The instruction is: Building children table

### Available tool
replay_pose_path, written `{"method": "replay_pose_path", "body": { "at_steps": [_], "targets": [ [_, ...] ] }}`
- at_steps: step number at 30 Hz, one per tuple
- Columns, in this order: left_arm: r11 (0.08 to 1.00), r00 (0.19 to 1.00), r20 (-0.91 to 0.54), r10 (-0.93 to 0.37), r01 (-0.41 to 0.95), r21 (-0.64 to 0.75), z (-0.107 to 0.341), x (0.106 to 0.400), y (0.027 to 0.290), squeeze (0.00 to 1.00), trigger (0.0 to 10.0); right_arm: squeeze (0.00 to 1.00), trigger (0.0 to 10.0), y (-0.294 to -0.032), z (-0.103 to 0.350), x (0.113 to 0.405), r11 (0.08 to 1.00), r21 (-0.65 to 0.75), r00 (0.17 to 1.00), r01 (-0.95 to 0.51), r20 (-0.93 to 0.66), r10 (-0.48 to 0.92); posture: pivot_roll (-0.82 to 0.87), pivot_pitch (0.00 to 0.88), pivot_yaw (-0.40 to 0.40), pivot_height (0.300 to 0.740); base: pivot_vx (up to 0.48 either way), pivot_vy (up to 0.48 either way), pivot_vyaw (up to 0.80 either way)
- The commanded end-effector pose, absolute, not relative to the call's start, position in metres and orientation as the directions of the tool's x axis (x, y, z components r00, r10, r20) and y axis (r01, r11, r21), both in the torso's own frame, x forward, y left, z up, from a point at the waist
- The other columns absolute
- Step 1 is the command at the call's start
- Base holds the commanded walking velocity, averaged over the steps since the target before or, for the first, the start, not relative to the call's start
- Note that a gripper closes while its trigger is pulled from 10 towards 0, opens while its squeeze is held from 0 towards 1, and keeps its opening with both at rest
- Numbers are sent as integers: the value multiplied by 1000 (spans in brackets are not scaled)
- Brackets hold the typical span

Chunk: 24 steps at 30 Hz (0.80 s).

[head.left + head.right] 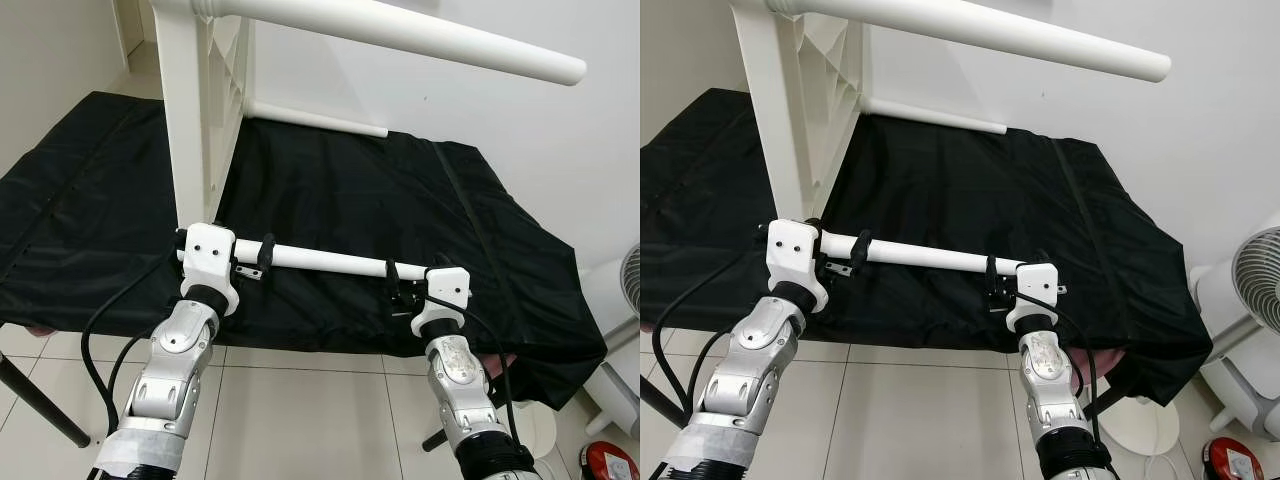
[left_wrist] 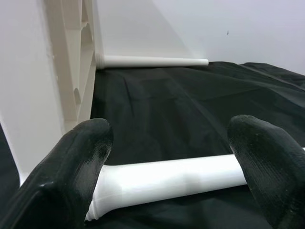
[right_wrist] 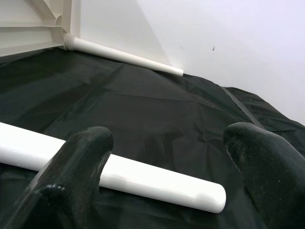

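White plastic table top (image 1: 200, 110) is stood on edge upon the black-draped worktop (image 1: 480, 250).
A white round table leg (image 1: 320, 261) is straddled by the open left pincer (image 1: 262, 254) and open right pincer (image 1: 396, 284).

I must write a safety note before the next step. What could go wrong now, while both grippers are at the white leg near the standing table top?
1. Both the left gripper and the right gripper look open around the white leg, so it might roll or slip out.
2. The table top stands on its edge on the black cloth; pushing the leg could tip it.
3. The cloth is wrinkled and might slide.
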<state>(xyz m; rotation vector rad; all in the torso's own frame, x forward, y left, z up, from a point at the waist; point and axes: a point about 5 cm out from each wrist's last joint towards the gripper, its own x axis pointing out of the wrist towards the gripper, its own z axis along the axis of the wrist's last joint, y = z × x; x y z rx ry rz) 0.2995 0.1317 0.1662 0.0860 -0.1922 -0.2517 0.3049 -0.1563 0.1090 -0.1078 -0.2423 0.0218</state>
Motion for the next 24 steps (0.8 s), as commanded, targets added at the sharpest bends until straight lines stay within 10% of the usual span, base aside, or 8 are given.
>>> {"method": "replay_pose_path", "body": {
  "at_steps": [1, 24],
  "targets": [
    [945, 930, 184, -319, 298, 133, 167, 296, 125, 0, 10000, 0, 10000, -161, 110, 306, 993, -121, 971, 5, 237, 24, 64, 0, -115, 740, 0, 0, 0],
    [966, 954, 173, -245, 226, 123, 164, 298, 130, 0, 10000, 0, 10000, -161, 107, 302, 992, -129, 974, -6, 226, 36, 63, 0, -123, 740, 0, -289, 0]
  ]
}}
